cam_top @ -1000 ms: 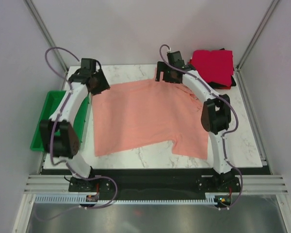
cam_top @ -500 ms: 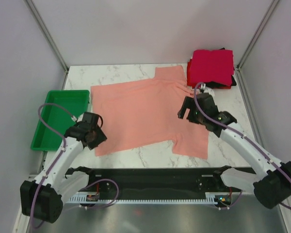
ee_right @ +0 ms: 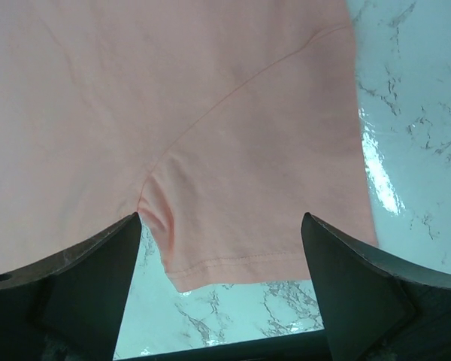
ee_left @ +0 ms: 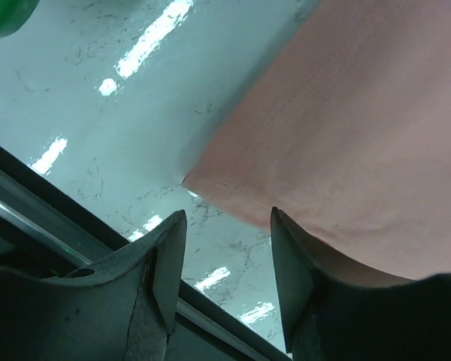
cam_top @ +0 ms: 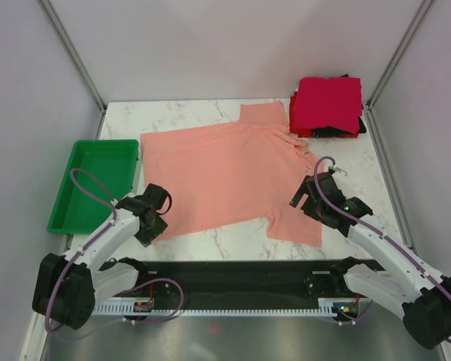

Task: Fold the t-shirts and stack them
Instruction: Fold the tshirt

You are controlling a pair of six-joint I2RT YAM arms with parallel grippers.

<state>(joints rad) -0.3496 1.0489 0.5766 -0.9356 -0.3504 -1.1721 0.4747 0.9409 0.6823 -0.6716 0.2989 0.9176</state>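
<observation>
At the near edge, the left arm (cam_top: 98,244) reaches in low from the left, and its jaws sit just beside the near left corner of the plain salmon-pink cotton t-shirt (cam_top: 225,173). The left wrist view shows these left jaws released, the two dark fingers (ee_left: 169,263) apart with bare white marbled bench (ee_left: 98,113) between them. The corner of the pink cloth (ee_left: 346,135) lies just past the tips, and nothing is gripped.

The right arm (cam_top: 383,248) comes in from the near right. Its jaws hang over the near right sleeve, and they are spread wide and grasp nothing. In the right wrist view the sleeve hem and underarm seam of the shirt (ee_right: 233,150) lie flat on the bench (ee_right: 421,113) below the gap between the fingers (ee_right: 83,278).

The salmon-pink shirt is spread flat across the middle of the bench (cam_top: 376,195), hem to the left, with one sleeve pointing near and one pointing far on the right.

To the left, a rectangular green plastic tray (cam_top: 98,144) sits at the bench's edge, just beside the shirt's left hem.

At the far right corner stands a stack of folded t-shirts: a crimson square (cam_top: 329,101) on top, a red edge (cam_top: 301,129) and a black layer (cam_top: 346,130) showing under it, just beside the pink shirt's far sleeve
</observation>
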